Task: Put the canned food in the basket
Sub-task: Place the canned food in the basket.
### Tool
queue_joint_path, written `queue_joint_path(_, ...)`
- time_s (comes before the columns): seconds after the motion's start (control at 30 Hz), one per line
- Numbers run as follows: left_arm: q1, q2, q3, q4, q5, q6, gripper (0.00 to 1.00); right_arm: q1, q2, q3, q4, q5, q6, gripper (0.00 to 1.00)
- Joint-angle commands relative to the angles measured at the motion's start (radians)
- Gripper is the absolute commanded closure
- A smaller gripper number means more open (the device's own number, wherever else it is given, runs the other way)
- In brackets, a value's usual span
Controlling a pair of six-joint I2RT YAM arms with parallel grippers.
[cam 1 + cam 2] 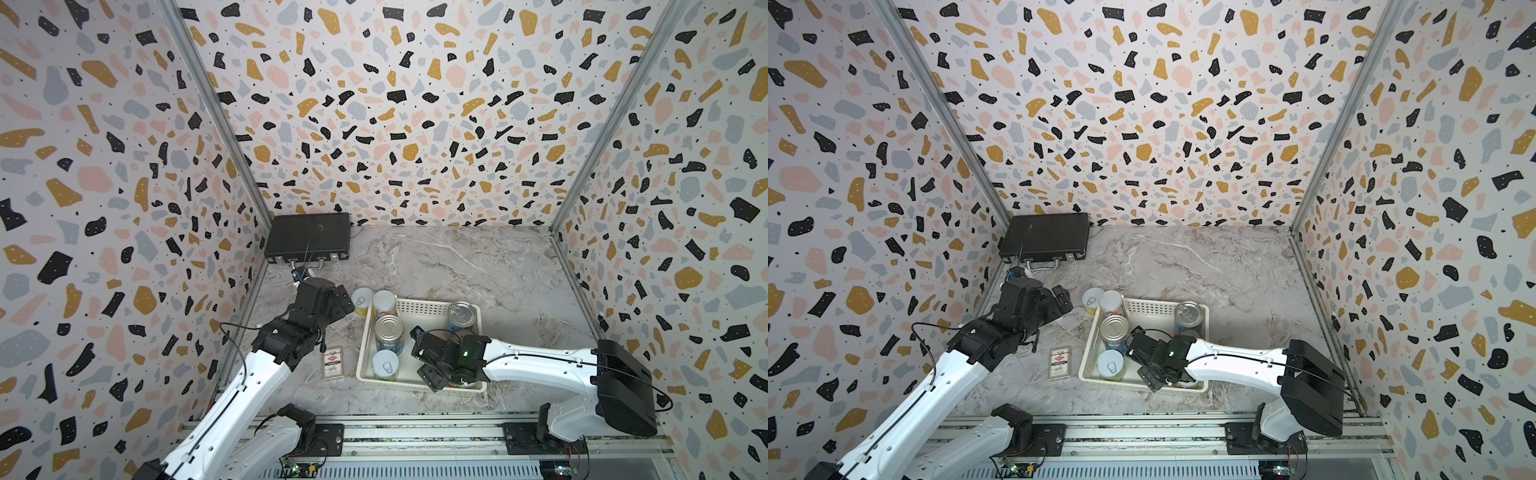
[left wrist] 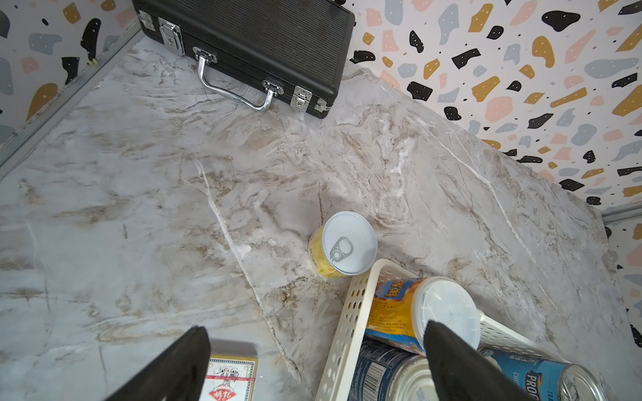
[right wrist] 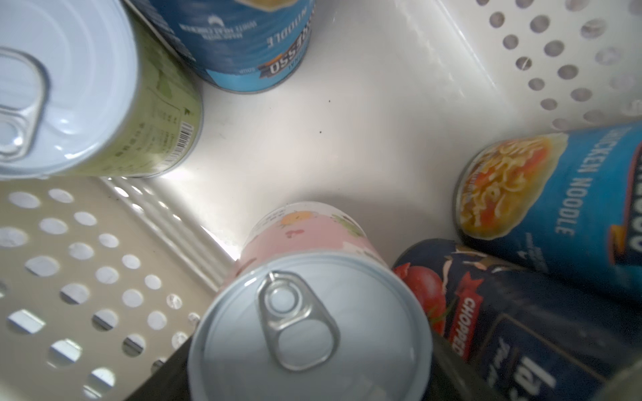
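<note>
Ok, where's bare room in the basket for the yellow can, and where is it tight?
Free: the middle of the basket floor, bordered by the left-wall row of three cans, the far-right blue can and the pink can in the right pincer. Crowded: that left wall and the near-right corner, pink can beside tomato can.

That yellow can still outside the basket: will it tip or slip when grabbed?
The yellow can stands upright and squat, so tipping seems unlikely. Its smooth label may slip under a light squeeze. It sits close against the basket corner, so a nudge would probably bump the wall.
</note>
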Motion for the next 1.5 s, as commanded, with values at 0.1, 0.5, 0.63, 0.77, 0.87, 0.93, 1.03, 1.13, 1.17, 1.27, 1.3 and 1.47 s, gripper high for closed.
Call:
queue_joint_path(0.1,0.008,-0.001,-0.003,0.033,0.002,0.011,0.00,0.012,-0.012,0.039,-0.131,-0.030,0.039,0.63)
queue_joint_path(0.5,0.008,0.000,-0.005,0.032,0.002,0.011,0.00,0.015,0.088,0.111,-0.233,-0.048,-0.001,0.60)
queue_joint_path(0.63,0.009,-0.001,-0.004,0.030,0.001,0.011,0.00,0.015,0.131,0.128,-0.208,-0.076,-0.016,0.57)
queue_joint_path(0.77,0.009,-0.001,-0.003,0.030,0.002,0.011,0.00,0.016,0.162,0.128,-0.177,-0.130,-0.028,0.56)
queue_joint_path(0.87,0.010,0.000,-0.003,0.031,0.002,0.011,0.00,0.016,0.179,0.131,-0.178,-0.156,-0.032,0.56)
queue_joint_path(0.93,0.009,0.000,-0.003,0.030,0.002,0.010,0.00,0.016,0.176,0.128,-0.181,-0.165,-0.032,0.55)
queue_joint_path(1.03,0.009,0.000,-0.003,0.030,0.002,0.011,0.00,0.016,0.155,0.116,-0.195,-0.176,-0.032,0.52)
queue_joint_path(1.13,0.009,0.000,-0.003,0.033,0.003,0.011,0.00,0.016,0.124,0.100,-0.205,-0.183,-0.029,0.44)
queue_joint_path(1.17,0.008,0.002,-0.002,0.033,0.005,0.010,0.00,0.016,0.117,0.098,-0.208,-0.186,-0.030,0.40)
queue_joint_path(1.27,0.009,0.002,-0.003,0.032,0.003,0.011,0.00,0.016,0.112,0.106,-0.222,-0.181,-0.037,0.29)
queue_joint_path(1.3,0.008,0.002,-0.003,0.033,0.004,0.011,0.00,0.016,0.117,0.113,-0.228,-0.176,-0.042,0.26)
queue_joint_path(1.47,0.010,0.002,-0.002,0.032,0.003,0.012,0.00,0.016,0.173,0.183,-0.260,-0.139,-0.060,0.16)
